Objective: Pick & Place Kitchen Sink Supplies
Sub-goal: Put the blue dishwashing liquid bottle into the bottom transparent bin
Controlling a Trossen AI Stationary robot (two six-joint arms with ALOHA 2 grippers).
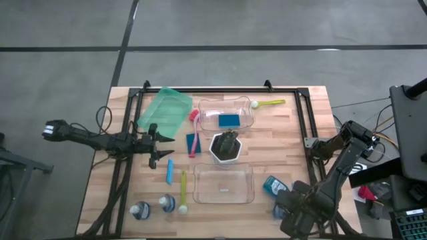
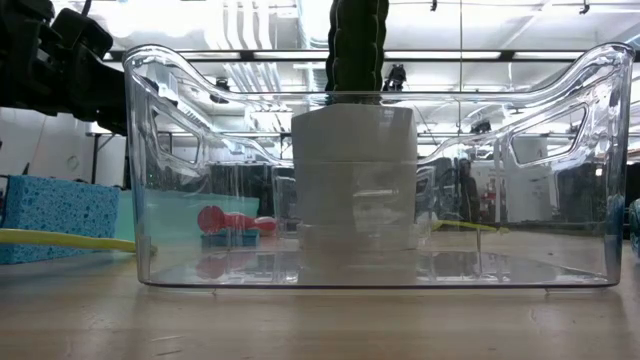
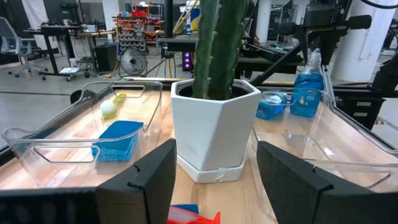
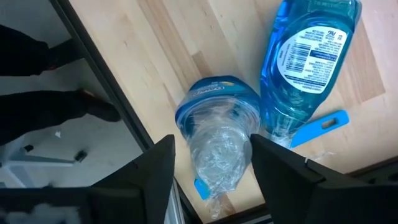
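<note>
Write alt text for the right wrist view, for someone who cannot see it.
The right gripper hangs directly over a clear bottle of blue liquid standing on the wooden table, its fingers either side. A second bottle lies beside it, partly over a slim blue brush.

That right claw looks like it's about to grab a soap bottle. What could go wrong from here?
The right gripper straddles a standing bottle that is round and part empty, so it may squash or slip out. A second bottle lies touching it and could get nudged. Both sit near the table edge, so a push might send one off.
</note>
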